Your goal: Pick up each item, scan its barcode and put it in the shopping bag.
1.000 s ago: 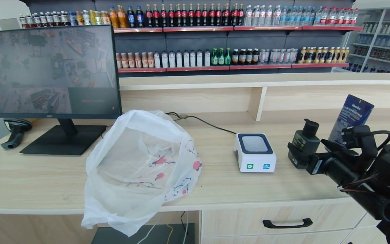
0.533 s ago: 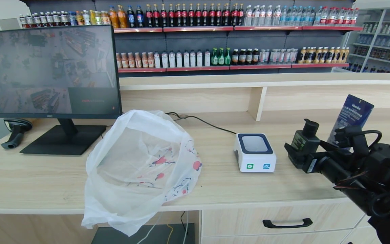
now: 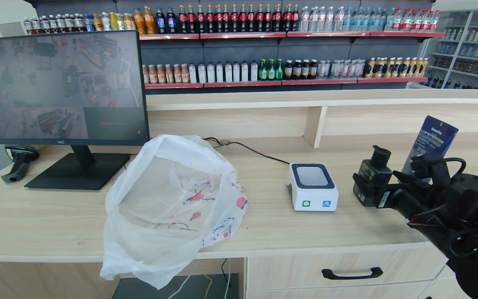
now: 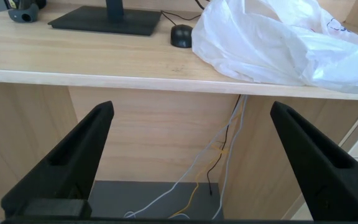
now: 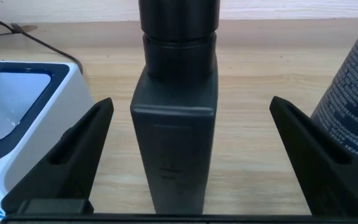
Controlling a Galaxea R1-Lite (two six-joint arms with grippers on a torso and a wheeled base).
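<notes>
A black bottle point(image 3: 371, 175) with a round cap stands upright on the wooden counter point(image 3: 56, 224), right of the white barcode scanner point(image 3: 312, 186). My right gripper point(image 3: 381, 196) is open at the bottle's base. In the right wrist view the bottle point(image 5: 178, 124) stands between the spread fingers point(image 5: 79, 149), with the scanner point(image 5: 23, 118) beside it. A blue packet point(image 3: 430, 144) stands behind the arm. The white shopping bag point(image 3: 172, 203) lies open on the counter, draped over its front edge. My left gripper point(image 4: 191, 115) is open below the counter edge, under the bag point(image 4: 278, 43).
A monitor point(image 3: 60, 87) and a handheld scanner point(image 3: 17, 164) stand at the counter's left. A black mouse point(image 4: 181, 35) lies by the bag. A cable point(image 3: 255, 151) runs behind the scanner. A raised shelf point(image 3: 318, 120) backs the counter. Cables point(image 4: 222, 155) hang below it.
My right arm has edged in towards the black bottle and its wrist has settled lower. The bottle, the bag and the scanner have stayed put.
</notes>
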